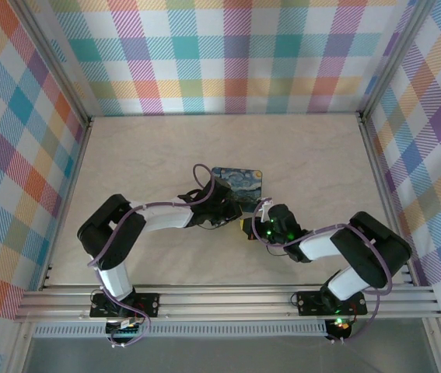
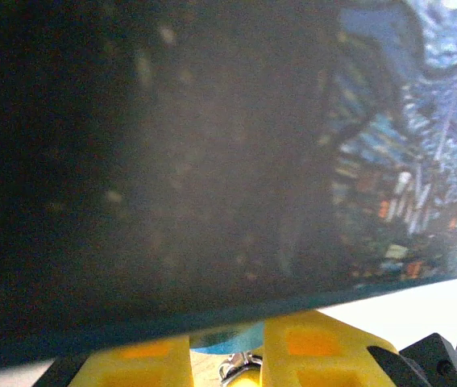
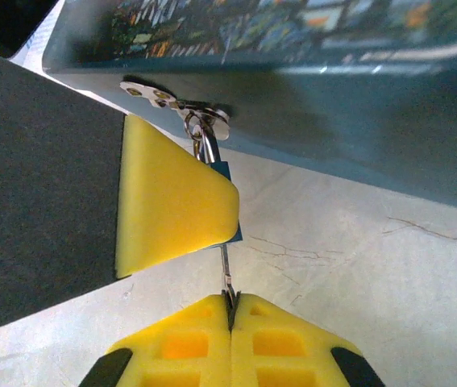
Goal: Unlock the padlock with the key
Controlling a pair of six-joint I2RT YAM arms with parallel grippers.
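Barely visible tiny blue padlock (image 3: pixel 222 170)

plaid walls (image 1: pixel 228 54) enclose a pale tabletop (image 1: pixel 306 155) (faintly veined)

Arms (image 1: pixel 119 229) black with white segments, purple cables (image 1: pixel 158 206), green LEDs (image 1: pixel 270 231); right claw (image 3: pixel 230 301) yellow, fingers (image 3: pixel 184 343) square-recessed.

The left arm (image 1: pixel 158 217) and right arm (image 1: pixel 337 245) fold forward with elbows out, their forearms converging at the near edge of the starry box (image 1: pixel 239 180). The left gripper (image 1: pixel 222 208) sits against that edge, clamped on the padlock (image 3: pixel 221 171). The right gripper (image 3: pixel 230 310) is just short of the box, jaws pressed together on the key (image 3: pixel 225 268).
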